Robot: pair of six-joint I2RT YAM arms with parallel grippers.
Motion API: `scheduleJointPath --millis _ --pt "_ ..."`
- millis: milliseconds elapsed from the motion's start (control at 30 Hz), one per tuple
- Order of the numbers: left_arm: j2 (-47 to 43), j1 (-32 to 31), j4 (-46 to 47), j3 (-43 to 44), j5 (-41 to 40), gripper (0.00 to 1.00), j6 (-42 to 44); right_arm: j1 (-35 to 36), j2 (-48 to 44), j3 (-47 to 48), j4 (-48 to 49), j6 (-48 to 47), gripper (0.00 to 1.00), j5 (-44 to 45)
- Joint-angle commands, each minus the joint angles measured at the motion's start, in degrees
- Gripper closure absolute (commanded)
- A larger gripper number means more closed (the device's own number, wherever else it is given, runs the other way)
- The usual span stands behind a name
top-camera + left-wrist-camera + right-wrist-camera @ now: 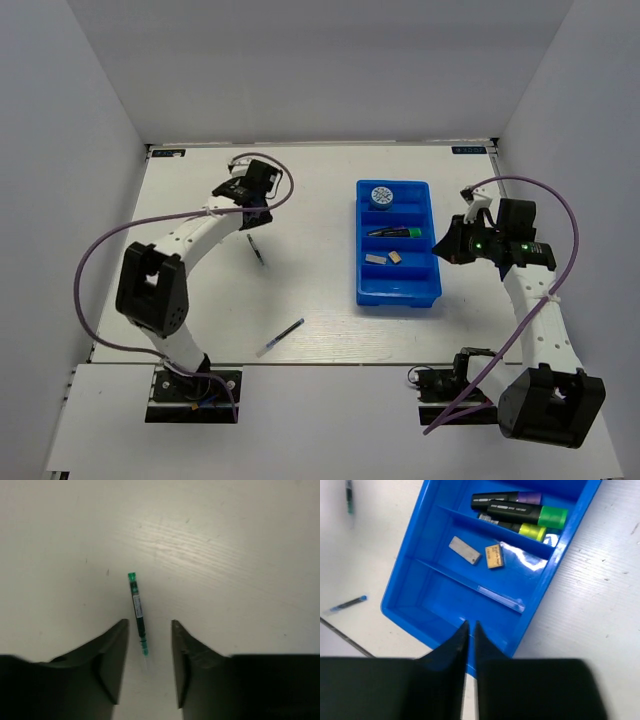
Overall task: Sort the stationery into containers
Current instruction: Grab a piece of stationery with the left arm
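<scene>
From above, my left gripper (253,222) hangs over the green pen (257,249), which lies on the table (320,200) just under its tips. A blue pen (281,338) lies well behind it, toward my base. My right gripper (440,246) sits at the tray (398,288), by its right rim. The tray holds the disc (380,195) in the far compartment, then the highlighters (395,232), then the erasers (384,258).

My left wrist view shows the fingers (117,650) apart and empty. The green pen lies flat on the table with its near end in the gap between them and the rest running out ahead.

In the right wrist view my fingers (455,645) are almost together, with only a thin slit between them and nothing I can see in it. Ahead of them the nearest compartment is bare, and the next holds two erasers.

The step in hand, as I judge it, is picking up the green pen. Next I need to come down, centre the barrel between the pads and close squarely. It is thin and round and may roll or slip out. Then it goes across to the tray, and the blue pen is left to fetch after it.
</scene>
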Motion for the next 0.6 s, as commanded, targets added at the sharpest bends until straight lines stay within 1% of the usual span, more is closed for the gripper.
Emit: scheduleJointPath --millis 0,33,67,100,233,367,567 --pt "4.2 1.2 -8.5 3.0 2.1 0.55 -8.7 1.1 0.0 1.0 -0.7 1.1 0.97 -3.0" --pt "6.1 1.6 -8.9 3.7 3.0 0.57 -9.7 1.4 -0.1 1.6 -0.8 1.0 1.00 -3.1" --pt "7.6 2.4 -8.7 4.4 5.0 0.58 -9.7 1.8 0.3 1.6 -1.0 0.9 1.00 -3.2" --pt "8.3 3.7 -8.4 4.9 5.4 0.58 -9.8 2.0 0.3 1.7 -1.1 0.9 1.00 -3.0" --pt "11.8 4.9 -8.7 5.6 7.0 0.58 -11.0 2.7 0.7 1.5 -1.1 0.8 1.00 -1.6" --pt "13.5 5.5 -8.3 4.5 7.1 0.57 -11.8 3.1 1.2 1.6 -1.2 0.7 1.00 -0.5" --pt "15.5 6.2 -6.1 0.6 8.7 0.57 -12.2 2.9 1.3 1.3 -1.2 0.2 1.00 0.8"
